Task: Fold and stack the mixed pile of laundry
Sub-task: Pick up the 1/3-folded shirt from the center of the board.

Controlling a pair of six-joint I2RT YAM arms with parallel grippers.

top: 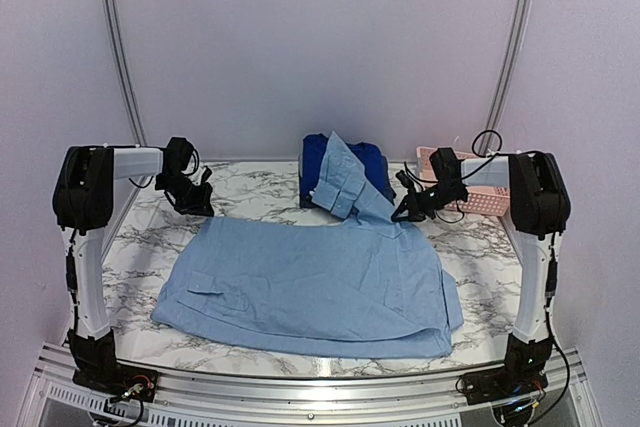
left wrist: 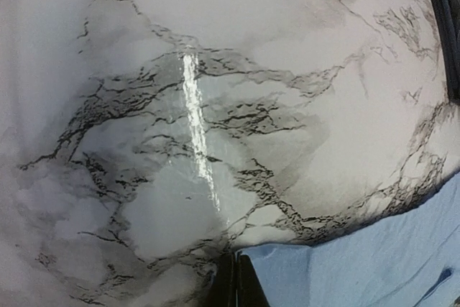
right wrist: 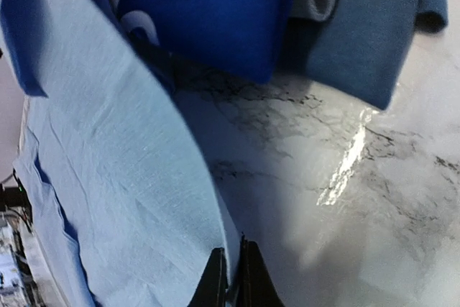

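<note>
A light-blue collared shirt (top: 310,282) lies spread on the marble table (top: 250,197), with one part draped up over the pile behind it. That pile (top: 365,162) of royal-blue and darker blue garments sits at the back centre. My left gripper (top: 200,209) is at the shirt's far left corner; in the left wrist view it (left wrist: 236,257) is shut with the shirt's corner (left wrist: 338,271) at its tips. My right gripper (top: 403,215) is at the shirt's far right edge; in the right wrist view it (right wrist: 231,249) is shut on the shirt's edge (right wrist: 122,177), below the royal-blue T-shirt (right wrist: 215,12).
A pink lattice basket (top: 480,192) stands at the back right, just behind my right gripper. A blue-grey garment (right wrist: 366,41) lies beside the T-shirt. Bare marble (left wrist: 215,106) lies beyond the left gripper.
</note>
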